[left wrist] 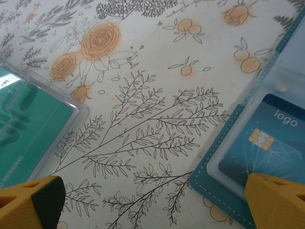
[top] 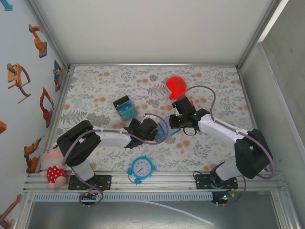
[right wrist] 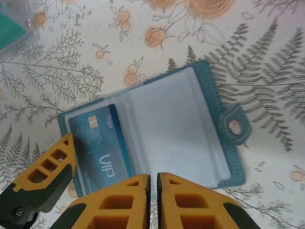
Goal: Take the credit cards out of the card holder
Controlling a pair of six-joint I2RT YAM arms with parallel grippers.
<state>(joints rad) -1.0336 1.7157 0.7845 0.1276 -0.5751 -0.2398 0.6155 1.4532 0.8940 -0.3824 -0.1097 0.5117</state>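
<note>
Floral table cover [top: 95, 90], white walls [top: 152, 28], aluminium frame [top: 167, 180]

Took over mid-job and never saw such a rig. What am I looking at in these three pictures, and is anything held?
Two robot arms are bolted at the near edge of a flowered table. The top picture looks down from behind them. On the table lie a blue clock, a red object and a black-and-teal striped item; a plush pig sits by the left base. The other pictures come from a camera on each wrist; the yellow pieces are fingers. The left gripper is open, holding nothing. The right gripper is shut over an edge of the open card holder; whether it pinches anything, I cannot tell. One blue card sits in a pocket; the other pocket looks empty.
</note>
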